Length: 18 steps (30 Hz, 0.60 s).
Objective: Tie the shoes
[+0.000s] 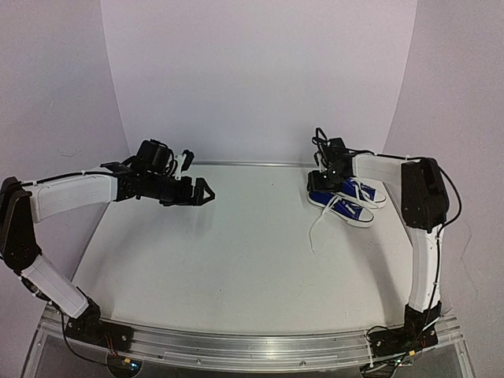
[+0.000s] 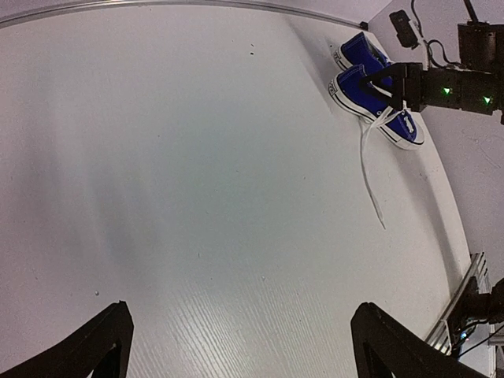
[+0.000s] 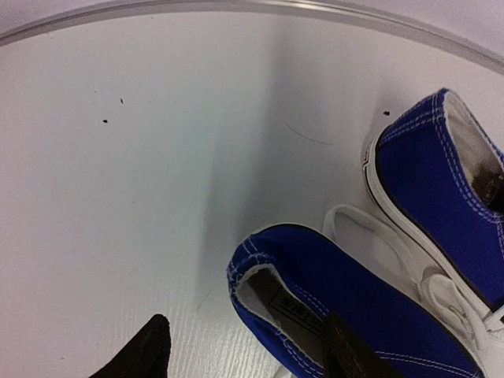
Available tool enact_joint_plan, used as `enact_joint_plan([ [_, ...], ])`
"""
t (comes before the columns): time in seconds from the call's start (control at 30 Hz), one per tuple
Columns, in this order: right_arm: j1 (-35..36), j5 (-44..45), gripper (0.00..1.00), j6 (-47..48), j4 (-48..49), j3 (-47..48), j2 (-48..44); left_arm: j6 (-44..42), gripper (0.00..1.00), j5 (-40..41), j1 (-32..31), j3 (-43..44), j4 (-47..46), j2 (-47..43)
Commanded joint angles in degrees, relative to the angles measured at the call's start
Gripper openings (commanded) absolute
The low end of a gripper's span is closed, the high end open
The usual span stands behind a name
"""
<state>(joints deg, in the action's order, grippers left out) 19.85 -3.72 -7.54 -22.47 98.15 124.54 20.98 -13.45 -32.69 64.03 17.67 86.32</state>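
Top external view: the shoes sit side by side at the far right of the table, one lace trailing loose. The left gripper hovers well apart. Left wrist view: its jaws are spread wide, holding nothing. Right wrist view: the right gripper stands partly open, straddling the nearer shoe's heel rim without gripping it.

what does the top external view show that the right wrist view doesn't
Only top external: the left fingers, open and far from the shoes, and a loose lace trailing toward the near edge. Only right wrist: one shoe's heel opening with its inner label, and the right fingers apart, one seemingly over that opening, one outside it. Both: the blue shoes on the white table.
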Motion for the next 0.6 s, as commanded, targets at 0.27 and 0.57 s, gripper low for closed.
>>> enact_joint_plan([
  [0.27,0.7,0.0,0.19,3.1,-1.5,5.8,4.6,1.9,1.00,1.1,0.1,0.3,0.2,-0.3],
  [0.57,9.1,-10.7,0.00,16.3,-1.4,7.8,1.0,3.7,1.00,7.4,0.1,3.3,5.8,-0.4],
])
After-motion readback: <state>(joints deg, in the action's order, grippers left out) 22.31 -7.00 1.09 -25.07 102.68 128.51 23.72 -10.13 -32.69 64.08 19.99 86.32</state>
